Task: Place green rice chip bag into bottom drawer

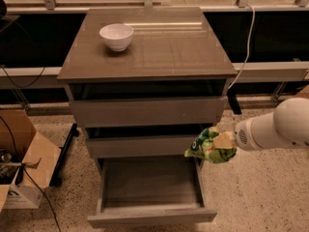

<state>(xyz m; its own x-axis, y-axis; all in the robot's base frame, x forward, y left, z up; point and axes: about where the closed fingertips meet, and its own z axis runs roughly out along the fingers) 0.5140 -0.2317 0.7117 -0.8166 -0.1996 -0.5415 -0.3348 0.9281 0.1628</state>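
Note:
The green rice chip bag (208, 146) hangs in my gripper (223, 141), which is shut on it at the right side of the grey cabinet, level with the middle drawer's front. My white arm (275, 127) reaches in from the right. The bottom drawer (150, 215) is pulled out below and left of the bag; its grey wood-grain floor shows and holds nothing. The bag sits just above the drawer's right rear corner.
A white bowl (116, 36) stands on the cabinet top (169, 52). The two upper drawers (145, 111) are slightly ajar. An open cardboard box (21, 163) with cables sits on the floor at left. A white cable (248, 37) hangs behind the cabinet at right.

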